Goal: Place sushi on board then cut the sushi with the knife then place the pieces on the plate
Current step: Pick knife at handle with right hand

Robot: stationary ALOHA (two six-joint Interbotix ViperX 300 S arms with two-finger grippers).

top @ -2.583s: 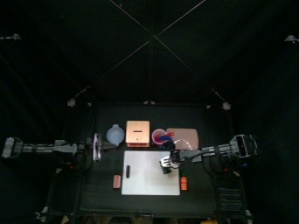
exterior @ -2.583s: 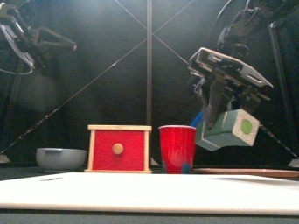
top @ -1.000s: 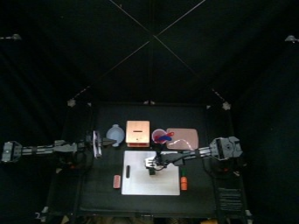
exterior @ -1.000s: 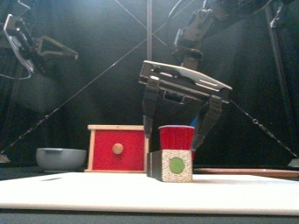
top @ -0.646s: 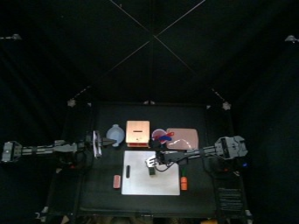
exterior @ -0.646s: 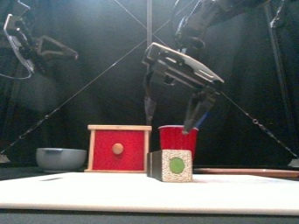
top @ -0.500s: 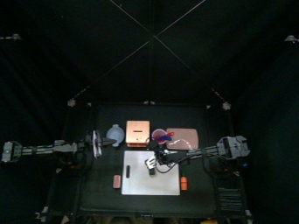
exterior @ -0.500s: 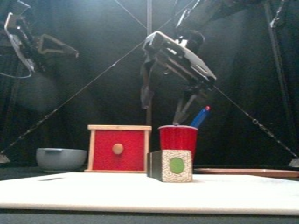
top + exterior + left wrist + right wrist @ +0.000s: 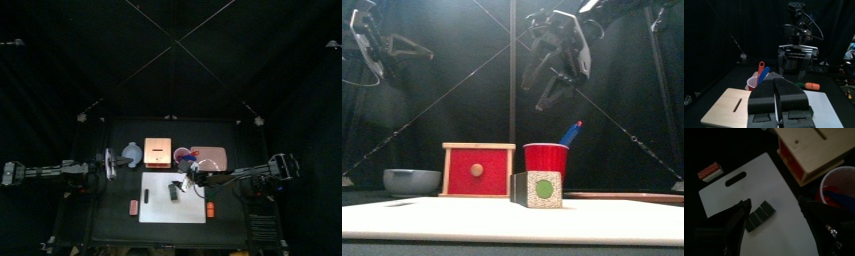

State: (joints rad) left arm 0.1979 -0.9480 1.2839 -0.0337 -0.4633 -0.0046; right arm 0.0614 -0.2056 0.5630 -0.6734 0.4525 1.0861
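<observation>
A toy sushi roll [image 9: 175, 188] of dark green blocks is shown lying on the white cutting board [image 9: 160, 212], in the board's back half and near its middle. Its long axis is set front to back across the table [image 9: 107, 226]. One pale end face with a green centre is turned toward the table's front edge, as the front view shows. In the right wrist view the blocks are seen joined in a single row.

Bare board is left on both sides of the roll and between it and the board's front edge. Just behind the back edge, a pale wooden box [image 9: 159, 152] with a red drawer front and a red cup [image 9: 186, 156] are placed side by side, and a blue toy knife [image 9: 572, 132] is seen slanting up out of the cup. A flat pink tray [image 9: 215, 158] is set to the right of the cup, and a blue-grey bowl [image 9: 131, 153] to the left of the box. Two small toy foods are laid off the board, one [image 9: 134, 207] by its left edge and one [image 9: 210, 209] by its right.

The right pincer [image 9: 198, 176] is held raised over the board's back right part, jaws spread wide with nothing between them. The left pincer [image 9: 777, 82] is parked at the table's left, near the bowl, jaws pressed together and empty.
</observation>
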